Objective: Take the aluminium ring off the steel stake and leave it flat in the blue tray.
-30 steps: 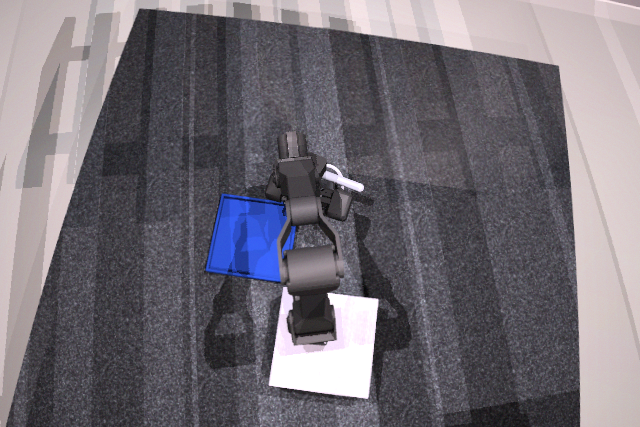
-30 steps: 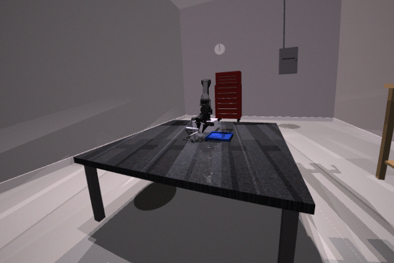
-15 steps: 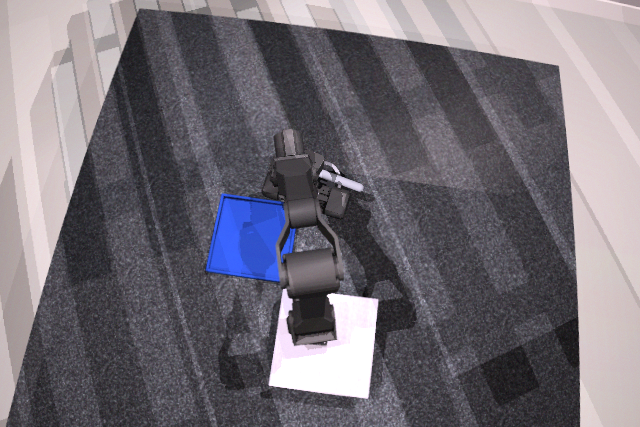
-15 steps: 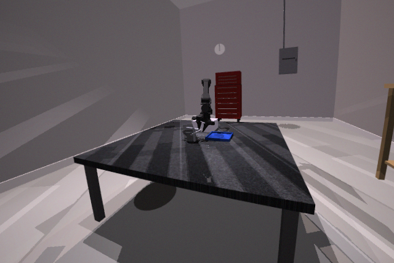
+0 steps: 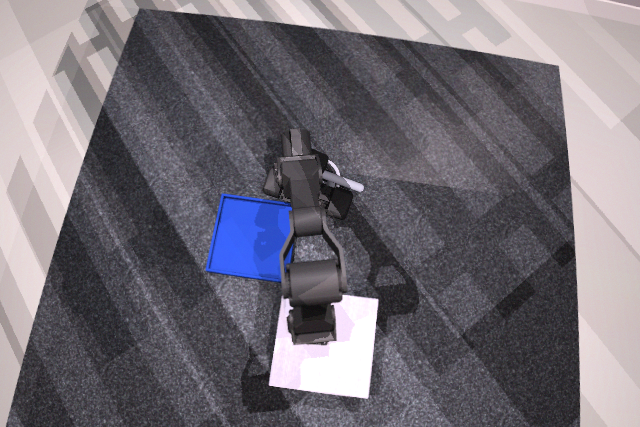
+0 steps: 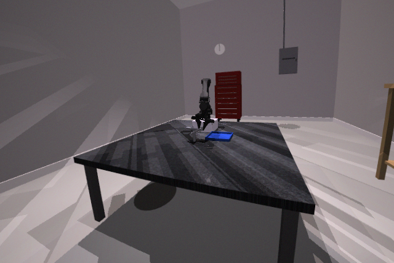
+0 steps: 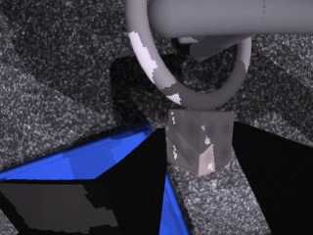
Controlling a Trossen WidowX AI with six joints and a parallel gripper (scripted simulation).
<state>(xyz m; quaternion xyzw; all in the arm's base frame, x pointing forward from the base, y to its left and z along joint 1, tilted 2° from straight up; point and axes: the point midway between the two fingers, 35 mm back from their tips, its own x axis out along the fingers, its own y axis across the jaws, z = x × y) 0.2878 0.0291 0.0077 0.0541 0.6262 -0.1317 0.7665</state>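
The aluminium ring [image 5: 334, 166] [image 7: 210, 101] encircles the steel stake's post [image 7: 207, 49] in the wrist view. The stake's cross-bar [image 5: 348, 184] [image 7: 235, 17] passes over the ring's right side; the ring's left side shows just beyond the bar's rounded end. The ring looks tilted to the wrist camera; its height on the post is unclear. My gripper [image 5: 330, 181] [image 6: 201, 129] [image 7: 198, 132] is shut on the ring's welded tab [image 7: 201, 142]. The blue tray [image 5: 214, 233] [image 6: 218, 140] [image 7: 49, 164] lies beside the stake, with no ring in its visible part.
The arm stands on a white block [image 5: 346, 360] [image 6: 213, 124] and covers the tray's right edge in the top view. Everything is on the dark table [image 5: 439, 127] [image 6: 191, 164]. Striped shadows cross the table. A red tool cabinet [image 6: 228, 94] stands on the floor well behind.
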